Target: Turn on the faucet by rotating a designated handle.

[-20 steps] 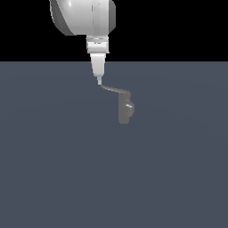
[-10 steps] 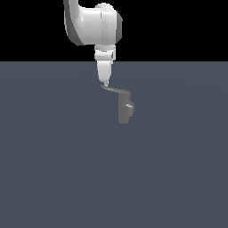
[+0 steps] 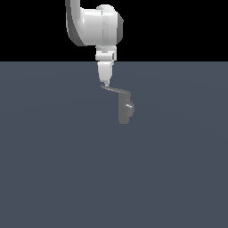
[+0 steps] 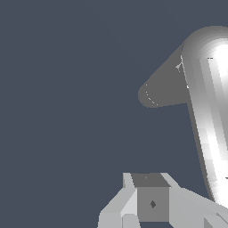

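The big white robot arm [image 3: 95,24] hangs over a plain slate bench [image 3: 53,169], reaching straight down, and its narrow gripper [image 3: 105,81] tapers to a tip that sits right at the far end of the handle [image 3: 115,91]. Whether its fingers are parted or pressed together I cannot tell from either view. The faucet [image 3: 124,109] stands a little above the middle of the bench in the exterior view, a short dull-grey upright body, its stubby knob [image 3: 130,107] poking out at 3 o'clock and the thin lever running off its top toward 10 o'clock. To my eye the danger is the shallow purchase: contact only at the lever's very end, so a sideways push might slide off the tip and leave it unturned, or the gripper could ride over the top. No containers are in sight.
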`<action>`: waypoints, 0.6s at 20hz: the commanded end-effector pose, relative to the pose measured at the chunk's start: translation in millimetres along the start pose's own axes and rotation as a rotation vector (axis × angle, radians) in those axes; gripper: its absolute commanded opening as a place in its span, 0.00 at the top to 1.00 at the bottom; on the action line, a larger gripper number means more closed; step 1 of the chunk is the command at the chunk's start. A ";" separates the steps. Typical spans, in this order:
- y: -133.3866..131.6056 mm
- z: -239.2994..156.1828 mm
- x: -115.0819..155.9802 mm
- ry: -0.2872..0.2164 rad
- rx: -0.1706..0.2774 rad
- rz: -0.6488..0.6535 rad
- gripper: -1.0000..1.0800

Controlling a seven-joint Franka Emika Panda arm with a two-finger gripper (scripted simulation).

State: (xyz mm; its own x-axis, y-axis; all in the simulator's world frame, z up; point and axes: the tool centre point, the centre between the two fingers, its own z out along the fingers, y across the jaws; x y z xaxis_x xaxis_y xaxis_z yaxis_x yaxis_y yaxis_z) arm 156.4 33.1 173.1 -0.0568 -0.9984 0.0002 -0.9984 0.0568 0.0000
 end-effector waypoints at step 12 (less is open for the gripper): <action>25.0 0.0 -4.4 0.000 0.000 0.000 1.00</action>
State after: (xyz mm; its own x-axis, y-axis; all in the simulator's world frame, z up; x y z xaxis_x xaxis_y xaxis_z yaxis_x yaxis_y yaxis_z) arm 136.4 38.2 173.1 -0.0564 -0.9984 -0.0004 -0.9984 0.0564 -0.0023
